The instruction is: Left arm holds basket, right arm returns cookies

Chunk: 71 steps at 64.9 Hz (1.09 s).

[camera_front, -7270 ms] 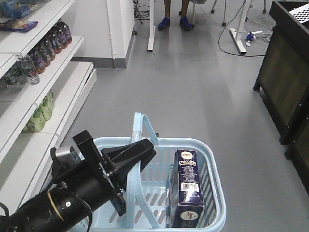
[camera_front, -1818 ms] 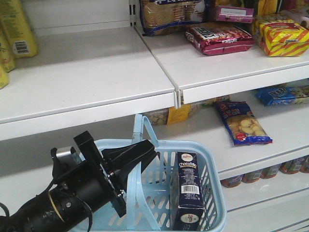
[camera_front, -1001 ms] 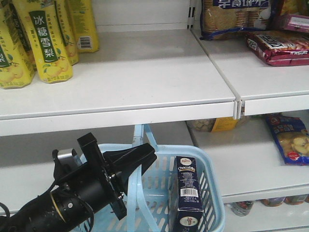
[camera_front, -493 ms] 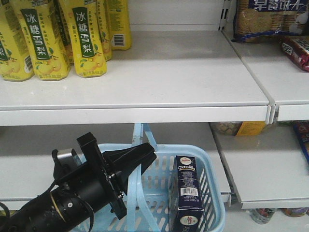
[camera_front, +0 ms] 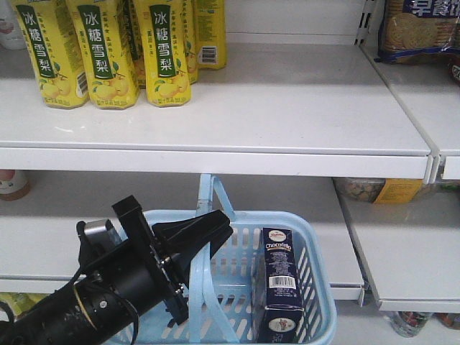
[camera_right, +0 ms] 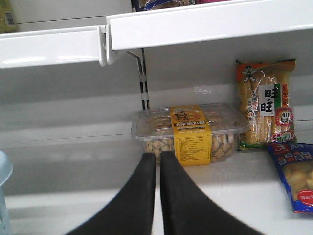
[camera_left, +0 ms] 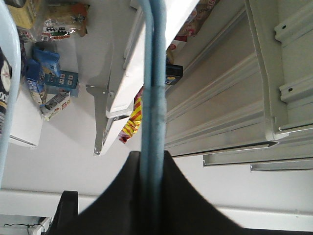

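The light-blue basket (camera_front: 287, 216) hangs low in the front view, before the shelves. My left gripper (camera_front: 215, 226) is shut on one of its upright handles; the left wrist view shows that handle (camera_left: 152, 73) clamped between the black fingers of the left gripper (camera_left: 151, 164). The cookies (camera_front: 280, 284), a dark navy box, stand upright inside the basket at its right side. In the right wrist view my right gripper (camera_right: 158, 156) is shut, empty, and pointed at the lower shelf. A sliver of basket rim (camera_right: 4, 171) shows at that view's left edge.
Yellow drink cartons (camera_front: 108, 50) stand on the left of the upper shelf (camera_front: 302, 108). A blue cookie pack (camera_front: 420, 29) sits at top right. On the lower shelf lie a clear biscuit tub (camera_right: 188, 134), a tall snack bag (camera_right: 266, 105) and a blue snack bag (camera_right: 296, 176).
The view has slid left along the shelves, so the yellow cartons and shelf divider moved right in frame. The left gripper, basket and cookies kept their places relative to each other.
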Motion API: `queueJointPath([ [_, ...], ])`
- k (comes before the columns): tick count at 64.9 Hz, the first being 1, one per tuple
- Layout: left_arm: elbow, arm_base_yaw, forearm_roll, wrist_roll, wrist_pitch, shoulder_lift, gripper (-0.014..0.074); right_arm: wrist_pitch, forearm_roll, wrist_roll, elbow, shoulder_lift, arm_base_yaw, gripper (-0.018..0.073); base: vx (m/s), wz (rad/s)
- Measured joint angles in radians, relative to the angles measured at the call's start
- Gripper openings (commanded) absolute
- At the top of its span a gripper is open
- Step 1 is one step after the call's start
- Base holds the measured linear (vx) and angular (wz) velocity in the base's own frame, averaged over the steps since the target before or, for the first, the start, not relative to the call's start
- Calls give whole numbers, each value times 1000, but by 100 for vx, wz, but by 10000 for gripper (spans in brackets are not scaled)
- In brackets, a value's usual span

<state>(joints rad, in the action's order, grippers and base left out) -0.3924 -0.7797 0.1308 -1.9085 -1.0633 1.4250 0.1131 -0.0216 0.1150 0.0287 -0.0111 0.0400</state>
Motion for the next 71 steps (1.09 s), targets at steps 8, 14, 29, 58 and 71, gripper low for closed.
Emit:
queueJointPath([
  [8, 0, 0, 0, 0, 0, 0, -3, 0, 0, 0, 0, 0, 0, -6, 0, 2],
  [14, 0, 0, 0, 0, 0, 0, -3, 0, 0, 0, 0, 0, 0, -6, 0, 0],
  [29, 0, 0, 0, 0, 0, 0, -3, 0, 0, 0, 0, 0, 0, -6, 0, 0],
  [58, 0, 0, 0, 1, 0, 0, -3, 0, -3, 0, 0, 0, 0, -6, 0, 0],
  [71, 0, 0, 0, 1, 0, 0, -3, 0, -3, 0, 0, 0, 0, -6, 0, 0],
])
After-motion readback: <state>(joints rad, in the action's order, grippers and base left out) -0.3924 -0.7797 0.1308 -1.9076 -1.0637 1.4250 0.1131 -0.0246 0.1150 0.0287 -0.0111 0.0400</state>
